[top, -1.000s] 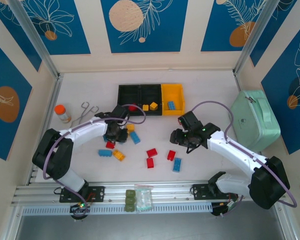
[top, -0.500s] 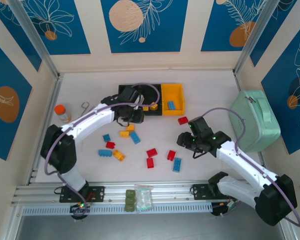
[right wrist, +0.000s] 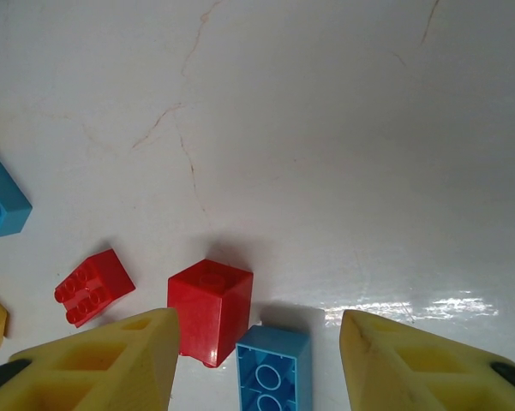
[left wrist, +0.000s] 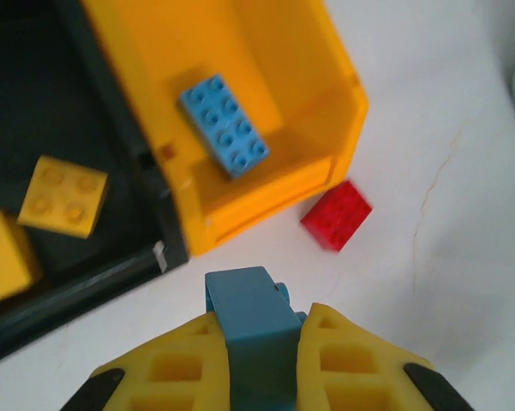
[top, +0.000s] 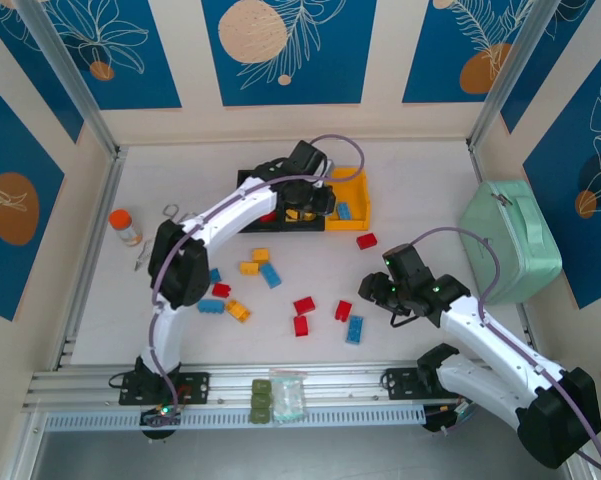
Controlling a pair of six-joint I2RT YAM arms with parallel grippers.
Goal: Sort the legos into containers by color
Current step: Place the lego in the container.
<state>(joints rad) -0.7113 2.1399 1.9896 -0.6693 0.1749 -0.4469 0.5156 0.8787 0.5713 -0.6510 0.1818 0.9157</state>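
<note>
Left arm point(top: 235, 205) reaches far forward, left fingers point(left wrist: 176, 377) clamped — right fingers point(right wrist: 103, 360) parted, low.

Cream walls point(top: 180, 125) close in a white worktop point(top: 430, 180), hung with blue panels point(top: 288, 50) of pale leaf outlines and orange discs. Metal posts point(top: 70, 75) stand at the back corners. An aluminium rail point(top: 350, 380) lines the near edge. Hairline cracks vein the surface.

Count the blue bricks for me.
6 blue bricks. One lies in the yellow bin, one is gripped in the left pincer, four sit loose on the table: two beside the left arm's elbow, one by the yellow bricks, one by the right pincer. The arms may hide others.
</note>
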